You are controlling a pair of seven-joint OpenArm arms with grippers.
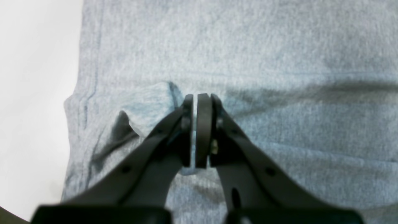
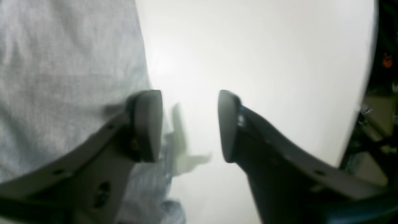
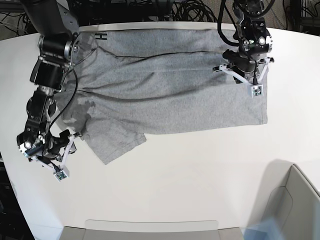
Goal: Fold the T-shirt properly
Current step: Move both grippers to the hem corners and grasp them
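Note:
The heather-grey T-shirt point(image 3: 165, 95) lies spread across the white table, with a folded-over band along its far side and a black letter H point(image 3: 101, 36) showing at the far left corner. My left gripper point(image 1: 199, 97) is shut, with nothing between its pads; in the base view the left gripper point(image 3: 241, 67) stands over the shirt's right part. My right gripper point(image 2: 189, 102) is open at the T-shirt's point(image 2: 62, 77) edge, one finger over the cloth and the other over bare table. In the base view the right gripper point(image 3: 64, 143) is beside the near-left sleeve.
A grey box point(image 3: 295, 200) stands at the near right corner, and a flat grey tray point(image 3: 150, 229) lies along the front edge. Cables point(image 3: 195, 10) run behind the table's far edge. White tabletop point(image 3: 200, 170) stretches in front of the shirt.

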